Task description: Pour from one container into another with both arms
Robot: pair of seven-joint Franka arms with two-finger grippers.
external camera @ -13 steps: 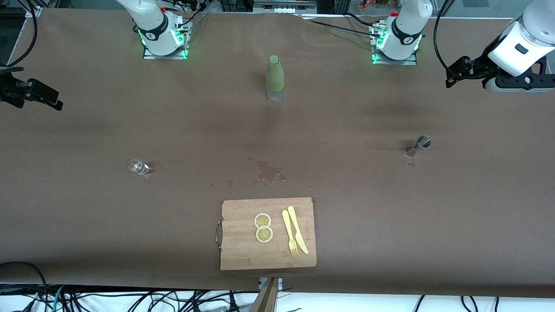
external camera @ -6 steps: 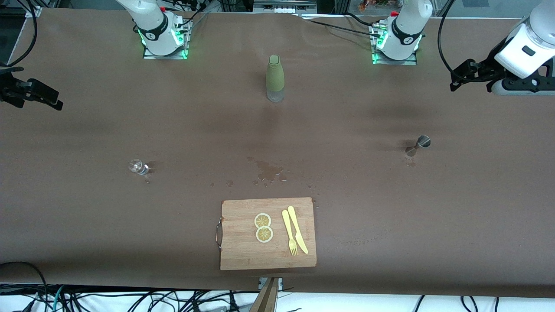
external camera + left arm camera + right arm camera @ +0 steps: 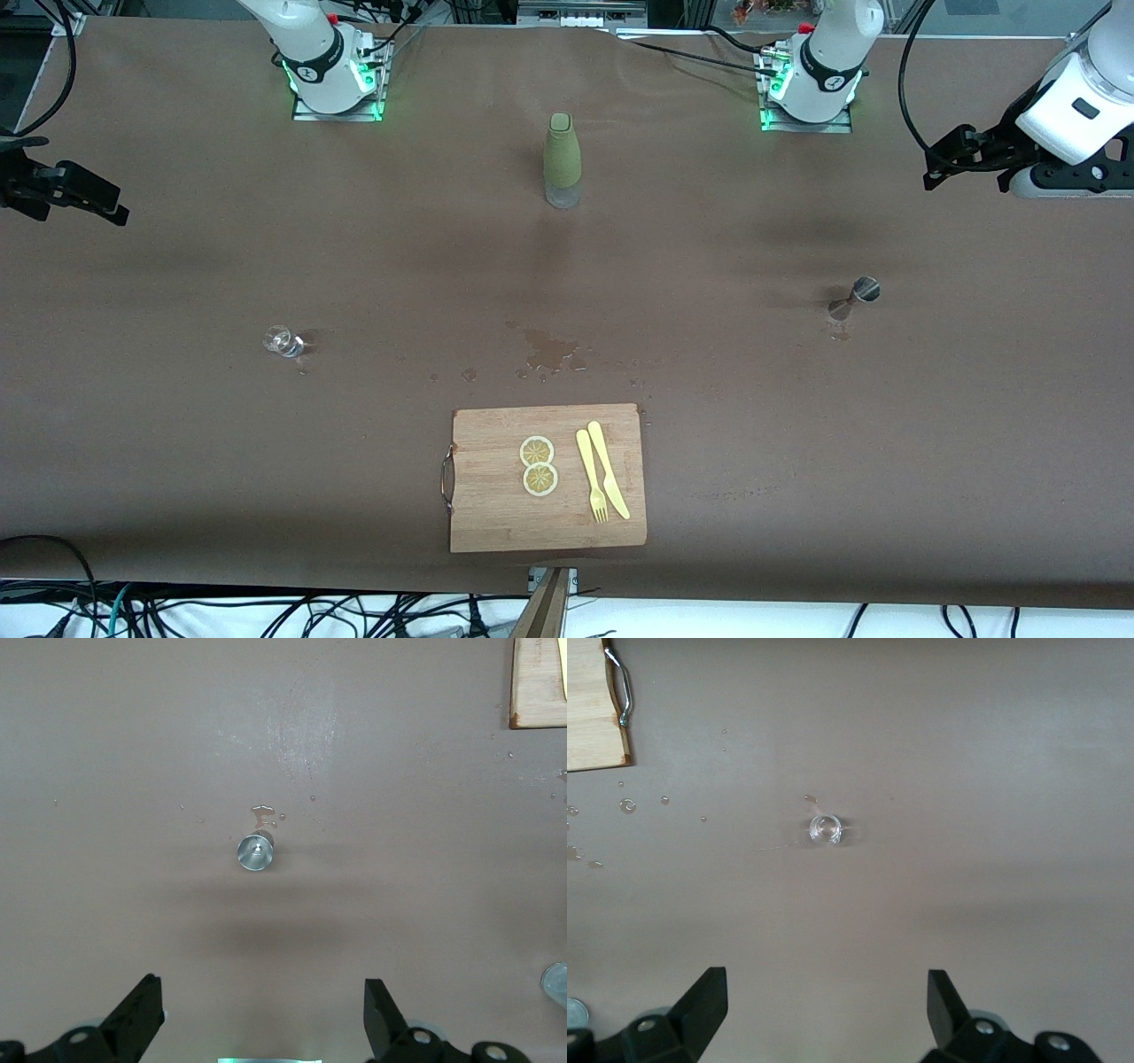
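Since the earlier frames the left arm's black two-finger left gripper (image 3: 939, 164) has drawn back toward its own end of the bench; nothing else on the bench has shifted. It hangs over bare bench near the left arm's end, jaws spread wide and holding nothing; the left wrist view shows both fingers (image 3: 142, 1010) well apart. The right arm's black right gripper (image 3: 106, 208) waits over the right arm's end of the bench, jaws likewise spread and empty. The small steel double-cone jigger (image 3: 855, 297) stands upright on the brown bench (image 3: 797, 443) toward the left arm's end, a small wet mark just beside it. The small clear glass cup (image 3: 282, 341) stands toward the right arm's end, well apart from the jigger. The green-sleeved bottle with clear base (image 3: 562, 159) stands upright mid-bench, between the two arm bases. A patch of spilled liquid (image 3: 549, 350) lies on the bench between bottle and rectangular bamboo cutting board (image 3: 496, 523). The board, nearest the front camera, carries two round lemon slices (image 3: 538, 465) touching each other, plus a yellow plastic fork (image 3: 591, 477) and yellow plastic knife (image 3: 609, 470) side by side.
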